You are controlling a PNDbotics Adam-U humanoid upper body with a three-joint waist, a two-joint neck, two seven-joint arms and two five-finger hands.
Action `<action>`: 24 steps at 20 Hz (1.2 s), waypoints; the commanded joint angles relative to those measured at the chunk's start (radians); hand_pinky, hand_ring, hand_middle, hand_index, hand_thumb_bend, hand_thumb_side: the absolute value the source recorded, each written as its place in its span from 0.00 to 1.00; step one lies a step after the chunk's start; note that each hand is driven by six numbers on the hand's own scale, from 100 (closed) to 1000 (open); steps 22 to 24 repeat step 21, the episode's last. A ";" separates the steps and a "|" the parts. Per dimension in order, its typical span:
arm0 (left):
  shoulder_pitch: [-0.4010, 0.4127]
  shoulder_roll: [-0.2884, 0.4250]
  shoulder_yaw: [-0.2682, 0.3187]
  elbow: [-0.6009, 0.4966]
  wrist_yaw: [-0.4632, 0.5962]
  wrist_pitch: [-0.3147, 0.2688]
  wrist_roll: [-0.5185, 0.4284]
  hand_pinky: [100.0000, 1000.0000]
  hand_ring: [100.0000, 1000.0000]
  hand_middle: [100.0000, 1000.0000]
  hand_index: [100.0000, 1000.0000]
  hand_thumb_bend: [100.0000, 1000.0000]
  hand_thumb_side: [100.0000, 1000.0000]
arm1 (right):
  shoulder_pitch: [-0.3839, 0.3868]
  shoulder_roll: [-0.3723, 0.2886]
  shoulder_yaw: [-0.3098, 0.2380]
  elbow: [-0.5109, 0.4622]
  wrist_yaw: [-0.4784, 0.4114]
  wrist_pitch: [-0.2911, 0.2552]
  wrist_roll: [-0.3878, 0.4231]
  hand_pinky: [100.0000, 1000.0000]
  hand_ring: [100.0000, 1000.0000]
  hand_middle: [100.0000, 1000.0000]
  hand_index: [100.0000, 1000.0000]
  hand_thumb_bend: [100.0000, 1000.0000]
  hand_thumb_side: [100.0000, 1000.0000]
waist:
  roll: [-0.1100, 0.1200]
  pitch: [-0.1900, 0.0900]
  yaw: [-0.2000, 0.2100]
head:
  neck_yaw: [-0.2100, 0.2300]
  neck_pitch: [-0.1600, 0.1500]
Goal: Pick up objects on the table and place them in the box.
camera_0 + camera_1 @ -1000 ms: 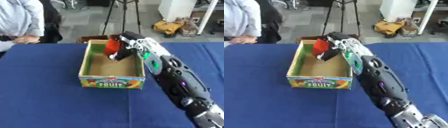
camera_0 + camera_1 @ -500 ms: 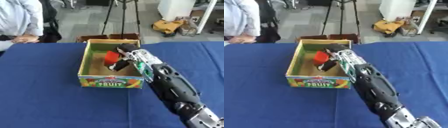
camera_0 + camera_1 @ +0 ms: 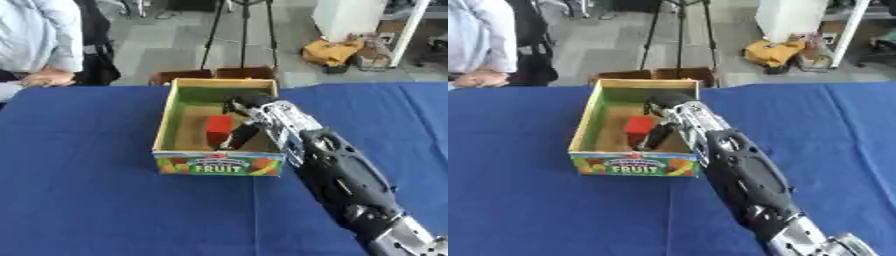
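A cardboard box [image 3: 168, 131] with a green inside and a "FRUIT" label on its front stands on the blue table. Low inside it, near the floor, is a red block [image 3: 218, 129]. My right hand [image 3: 248, 109] reaches into the box from the right, over its right wall. Its dark fingers [image 3: 240, 136] run down the block's right side and are open. Another finger shows beyond the block, near the far wall. My left hand shows in neither view.
The blue tablecloth [image 3: 87, 200] spreads all round the box. A person sits at the far left edge with a hand [image 3: 42, 78] on the table. Behind the box lies a brown carton [image 3: 214, 74], and on the floor beyond stand a tripod and a yellow bag.
My right hand has gone down from above the box's far rim into the box, carrying the red block to near the floor. The camera has shifted a little.
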 commanded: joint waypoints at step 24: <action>0.002 0.020 0.015 -0.014 -0.010 0.013 0.021 0.73 0.85 0.82 0.92 0.00 0.95 | 0.261 -0.304 -0.141 -1.094 -0.582 0.227 -0.358 0.52 0.58 0.51 0.64 0.09 0.64 | 0.018 -0.016 -0.059 | 0.053 0.012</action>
